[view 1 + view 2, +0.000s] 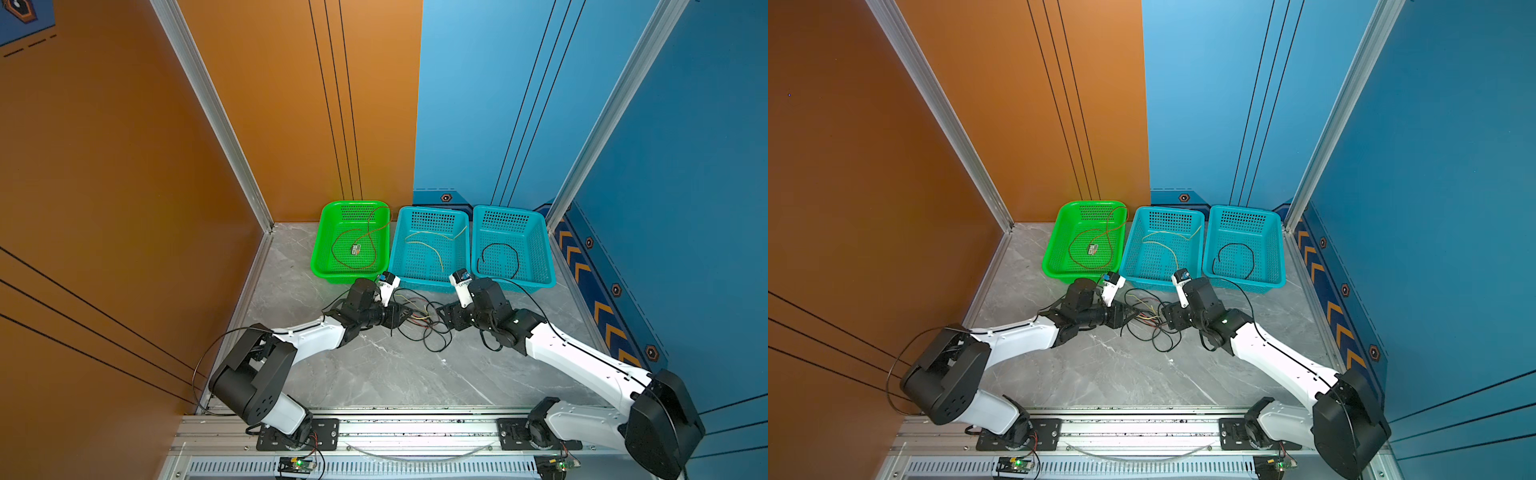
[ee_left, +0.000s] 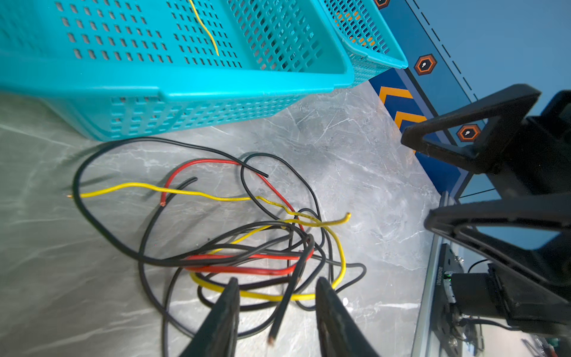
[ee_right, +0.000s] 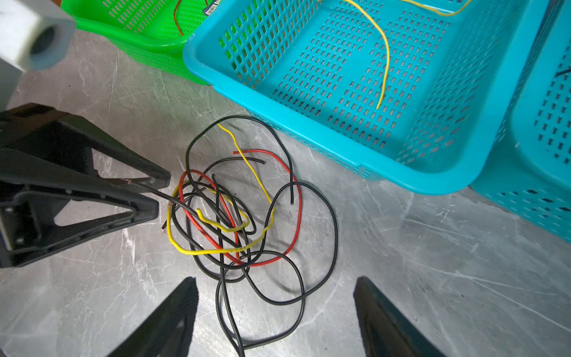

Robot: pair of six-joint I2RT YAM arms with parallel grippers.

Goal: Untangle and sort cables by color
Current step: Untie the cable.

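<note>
A tangle of red, yellow and black cables lies on the grey floor in front of the baskets, between my two grippers. My left gripper is low at the tangle's left edge. Its jaws are partly closed, and the loose end of a black cable lies in the gap, touching neither. The right wrist view shows the left gripper with that black strand running in between its fingers. My right gripper stands wide open over a black loop of the tangle and holds nothing.
Three baskets stand in a row behind the tangle. The green basket holds a red cable and a small tag. The middle teal basket holds yellow cables. The right teal basket holds a black cable. Walls close in on both sides.
</note>
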